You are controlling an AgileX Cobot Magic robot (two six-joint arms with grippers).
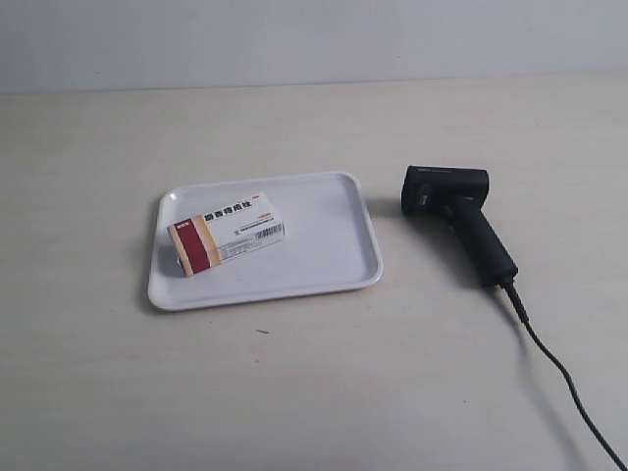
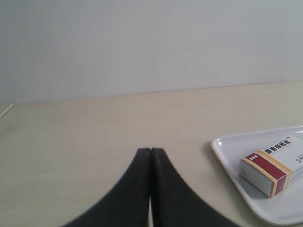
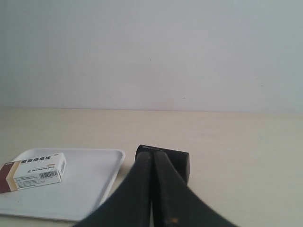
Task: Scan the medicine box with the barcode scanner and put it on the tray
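The medicine box (image 1: 227, 234), white with a dark red and tan end band, lies flat inside the white tray (image 1: 334, 250). Both wrist views also show the box (image 2: 272, 168) (image 3: 34, 171) on the tray (image 2: 236, 161) (image 3: 90, 179). The black barcode scanner (image 1: 456, 211) lies on the table beside the tray, its cable trailing to the near edge. My left gripper (image 2: 150, 150) is shut and empty, apart from the tray. My right gripper (image 3: 152, 153) is shut and empty, with the scanner's head (image 3: 177, 161) showing just behind its tips. Neither arm appears in the exterior view.
A pale beige table (image 1: 294, 392) carries everything, with a plain light wall (image 1: 294, 39) behind it. The scanner's thin black cable (image 1: 564, 378) runs across the table toward the near corner.
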